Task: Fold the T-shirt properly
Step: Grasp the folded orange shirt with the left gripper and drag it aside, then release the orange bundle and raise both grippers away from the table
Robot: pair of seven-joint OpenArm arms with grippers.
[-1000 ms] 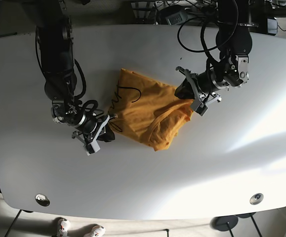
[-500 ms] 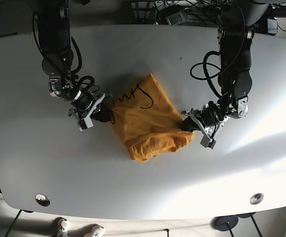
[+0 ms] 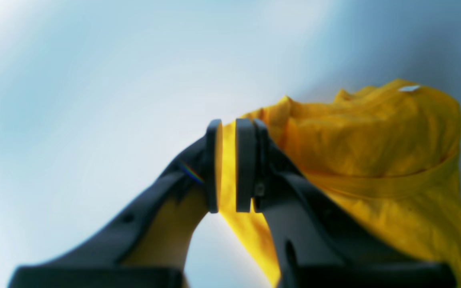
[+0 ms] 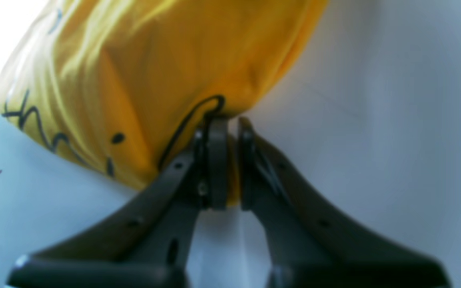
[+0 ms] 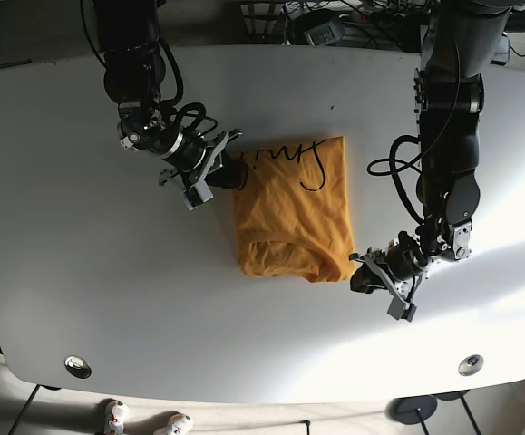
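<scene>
The yellow T-shirt (image 5: 294, 208) with black script lies bunched in the middle of the white table (image 5: 53, 299). My left gripper (image 5: 364, 276) is shut on the shirt's lower right corner; in the left wrist view the pads (image 3: 245, 168) pinch yellow cloth (image 3: 374, 160). My right gripper (image 5: 230, 174) is shut on the shirt's upper left corner near the script; in the right wrist view the fingers (image 4: 217, 160) clamp a fold of the shirt (image 4: 134, 80).
Both arms reach over the table from its far side. Cables and gear (image 5: 325, 23) sit behind the far edge. Two round holes (image 5: 78, 367) mark the near corners of the table.
Both grippers have swung the shirt round clockwise: the right gripper went up and to the right, the left gripper went down towards the near edge. The shirt now hangs more upright and stretched.
</scene>
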